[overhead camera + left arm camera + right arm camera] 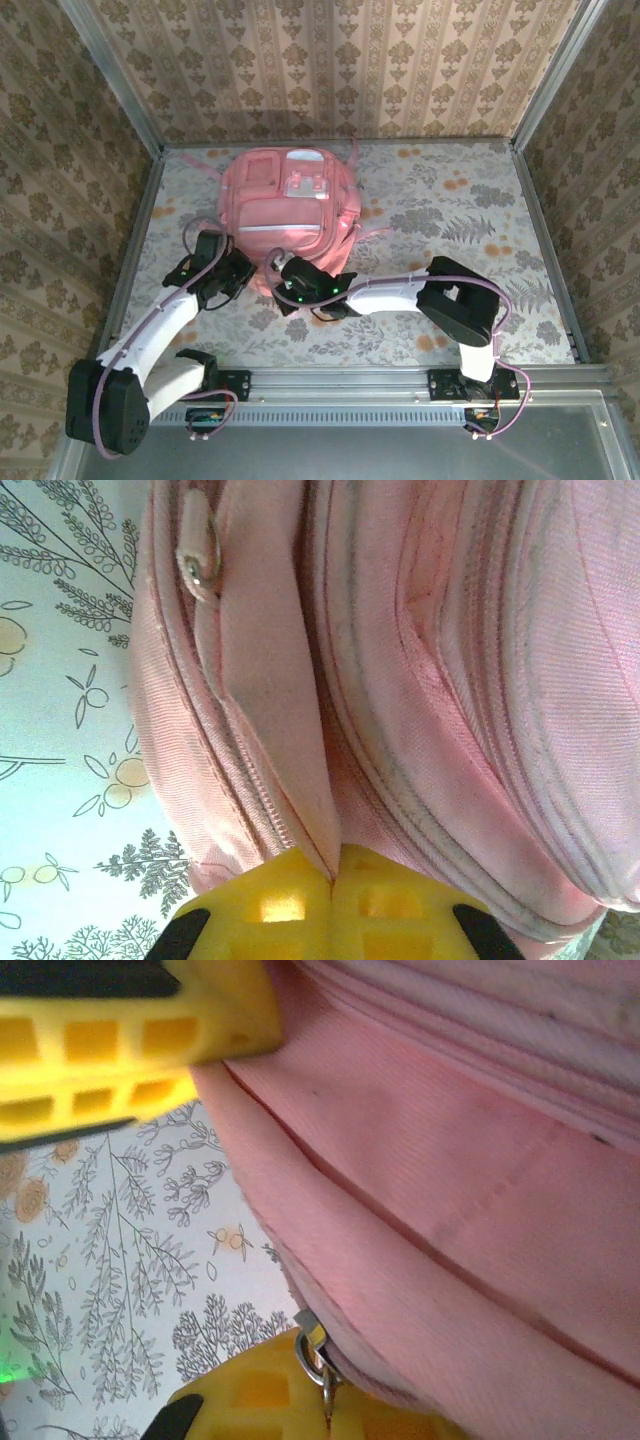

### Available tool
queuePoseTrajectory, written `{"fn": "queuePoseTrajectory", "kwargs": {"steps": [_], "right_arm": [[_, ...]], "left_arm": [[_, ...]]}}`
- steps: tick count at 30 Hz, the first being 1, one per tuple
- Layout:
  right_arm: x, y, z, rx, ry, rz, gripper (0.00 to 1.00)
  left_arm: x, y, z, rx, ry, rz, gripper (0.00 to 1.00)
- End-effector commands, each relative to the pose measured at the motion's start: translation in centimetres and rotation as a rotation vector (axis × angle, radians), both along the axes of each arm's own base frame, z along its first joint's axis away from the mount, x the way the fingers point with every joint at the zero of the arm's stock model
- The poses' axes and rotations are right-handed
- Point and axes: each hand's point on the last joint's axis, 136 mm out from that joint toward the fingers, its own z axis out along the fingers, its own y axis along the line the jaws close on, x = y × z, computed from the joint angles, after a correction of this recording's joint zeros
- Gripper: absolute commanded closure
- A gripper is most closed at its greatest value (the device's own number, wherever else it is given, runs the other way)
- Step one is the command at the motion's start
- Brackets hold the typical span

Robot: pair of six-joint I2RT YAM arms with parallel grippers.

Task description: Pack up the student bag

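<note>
At nr edge of student bag (290,200), left end effector (333,880) pinches it.

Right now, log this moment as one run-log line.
left gripper: shut, pinching student bag fabric | right gripper: shut on zipper pull | student bag: lying on table, front pockets up

We catalogued:
- One student bag (450,680), pink fabric, with seams and zipper tracks running lengthwise.
- One zipper pull (197,560), a metal ring with a pink tab, lying at the bag's upper left.
- Left end effector (333,900), its yellow fingers (270,910) pressed together on a fold of the bag's fabric.
- Surface (60,730), pale, printed with leaves and fruit, at left.
</note>
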Motion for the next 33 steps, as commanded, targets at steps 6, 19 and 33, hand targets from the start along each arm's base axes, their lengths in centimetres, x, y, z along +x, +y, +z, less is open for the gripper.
{"fn": "queuePoseTrajectory", "kwargs": {"steps": [6,19,33], "right_arm": [[0.7,-6.4,-1.3,-0.122,-0.026,-0.080,1.00],[0.7,-10.1,-1.4,-0.202,-0.008,-0.030,1.00],[1.2,-13.7,-1.4,-0.166,0.047,-0.028,1.00]], "left_arm": [[0.6,2.8,2.0,0.089,-0.055,0.046,1.00],[0.5,3.2,2.0,0.140,-0.053,0.014,1.00],[0.9,3.7,2.4,0.161,-0.060,0.005,1.00]]}}
